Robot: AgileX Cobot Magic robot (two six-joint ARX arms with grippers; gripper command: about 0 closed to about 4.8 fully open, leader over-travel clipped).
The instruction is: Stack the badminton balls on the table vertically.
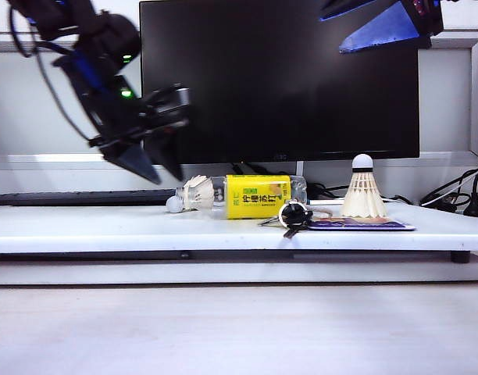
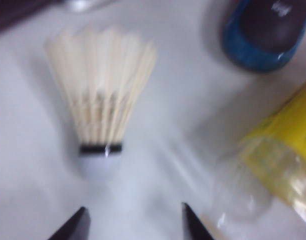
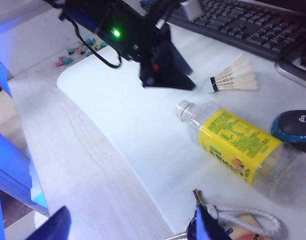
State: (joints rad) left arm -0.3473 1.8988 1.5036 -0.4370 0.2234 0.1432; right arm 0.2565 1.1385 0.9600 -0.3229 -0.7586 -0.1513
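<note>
Hovering at the exterior view's upper left, the left gripper [image 1: 155, 166] spreads its jaws above the lying shuttlecock [image 1: 194, 193], likely lining up a grasp. Right of centre, the upright shuttlecock [image 1: 362, 191] awaits stacking. Top right, the right gripper [image 1: 356, 23] hangs open, empty.

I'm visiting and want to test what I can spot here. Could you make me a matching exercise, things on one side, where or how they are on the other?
Things:
1. white feather shuttlecock with dark band, lying down
2. white feather shuttlecock standing upright
3. clear plastic bottle with yellow label
4. left gripper

States:
A. on its side between the two shuttlecocks
B. cork tip up, behind a flat card
C. jaws open, above the table
D. beside the bottle's cap end

Pairs: 1-D, 2-B, 3-A, 4-C
</note>
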